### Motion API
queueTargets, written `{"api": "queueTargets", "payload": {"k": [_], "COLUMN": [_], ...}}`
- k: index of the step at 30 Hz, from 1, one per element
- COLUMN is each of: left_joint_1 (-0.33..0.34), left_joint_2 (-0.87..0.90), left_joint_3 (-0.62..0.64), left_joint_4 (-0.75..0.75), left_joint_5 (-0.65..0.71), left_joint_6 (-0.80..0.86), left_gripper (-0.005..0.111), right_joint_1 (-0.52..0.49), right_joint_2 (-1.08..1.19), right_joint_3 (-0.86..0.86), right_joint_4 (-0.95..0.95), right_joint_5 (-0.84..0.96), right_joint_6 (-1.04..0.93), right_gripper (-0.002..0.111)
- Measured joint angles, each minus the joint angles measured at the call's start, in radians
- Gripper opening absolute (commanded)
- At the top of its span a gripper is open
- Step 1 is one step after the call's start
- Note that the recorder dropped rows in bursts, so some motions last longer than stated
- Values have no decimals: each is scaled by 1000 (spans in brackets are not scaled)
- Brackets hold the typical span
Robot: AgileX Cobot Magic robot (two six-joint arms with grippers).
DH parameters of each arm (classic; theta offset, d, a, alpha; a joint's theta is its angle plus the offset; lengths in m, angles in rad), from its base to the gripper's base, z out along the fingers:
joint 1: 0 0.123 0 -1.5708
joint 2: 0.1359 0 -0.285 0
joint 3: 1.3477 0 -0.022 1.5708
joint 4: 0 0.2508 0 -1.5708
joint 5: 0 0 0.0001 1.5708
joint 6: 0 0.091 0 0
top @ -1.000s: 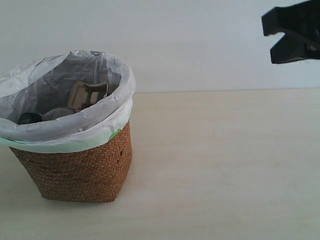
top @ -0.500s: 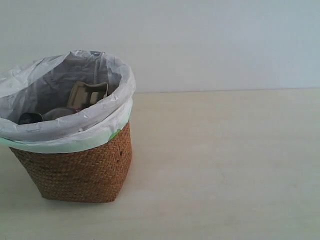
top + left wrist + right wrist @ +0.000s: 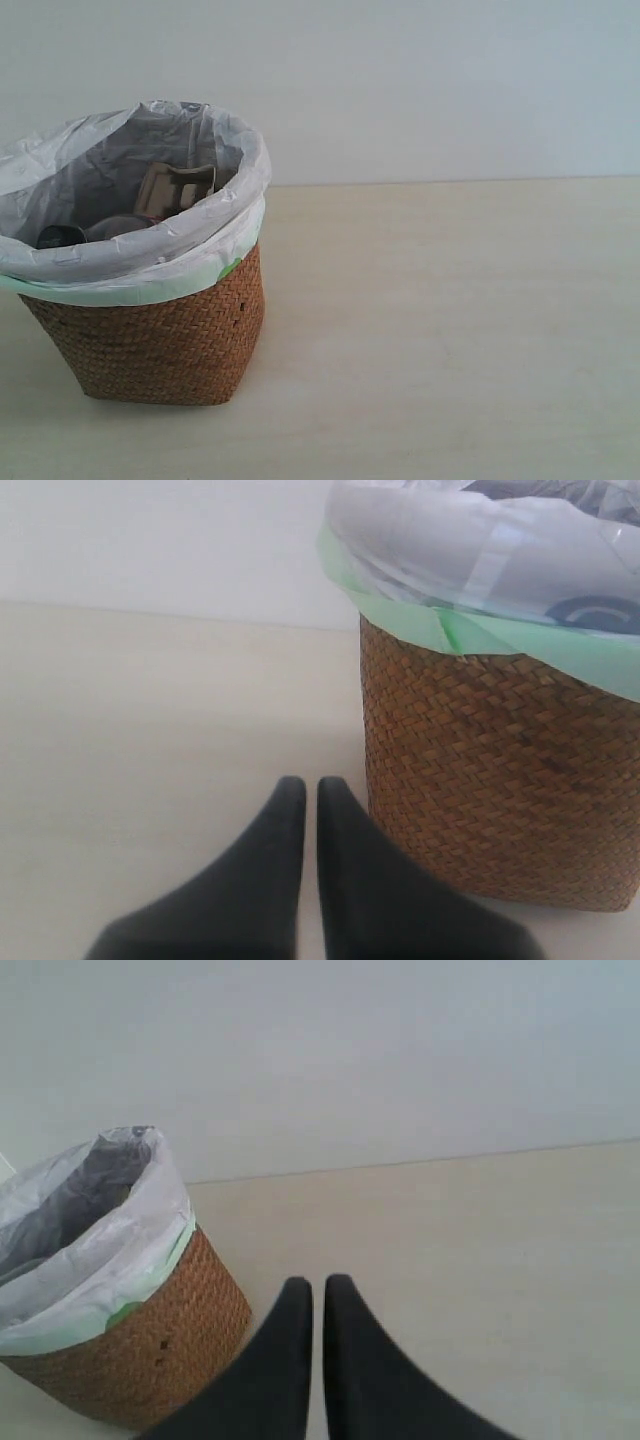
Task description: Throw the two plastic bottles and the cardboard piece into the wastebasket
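The left hand [image 3: 303, 790] sits low over the table [image 3: 450, 330], well short of the basket [image 3: 150, 340]. Its fingers are pressed together with only a thin slit between them, and it holds nothing. The basket stands upright at the left of the table, with its bag [image 3: 200, 240] folded over the rim. Inside, the cardboard [image 3: 175, 190] leans against the far side of the liner. A black cap [image 3: 60, 236] and part of a clear bottle [image 3: 115, 228] lie lower down. The green-capped bottle cannot be made out from here.

The rest of the table shows nothing to collect, so the task looks done or nearly so, and the step in hand seems to be pulling clear. The left hand should draw back away from the wicker wall, not up past the rim, so that it neither snags the loose bag nor nudges the basket.

The right hand [image 3: 318, 1288] hangs farther off to the right, also closed and empty, with open table beneath. It can simply lift away.
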Motion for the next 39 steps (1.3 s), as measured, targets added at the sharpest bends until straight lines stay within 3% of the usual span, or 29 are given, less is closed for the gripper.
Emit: {"api": "queueTargets", "payload": {"k": [39], "left_joint_1": [0], "left_joint_2": [0], "left_joint_3": [0], "left_joint_4": [0], "left_joint_5": [0], "left_joint_6": [0], "left_gripper": [4], "right_joint_1": [0], "right_joint_2": [0], "right_joint_3": [21], "right_joint_4": [15], "right_joint_5": [79], "right_joint_6": [37], "right_gripper": [0]}}
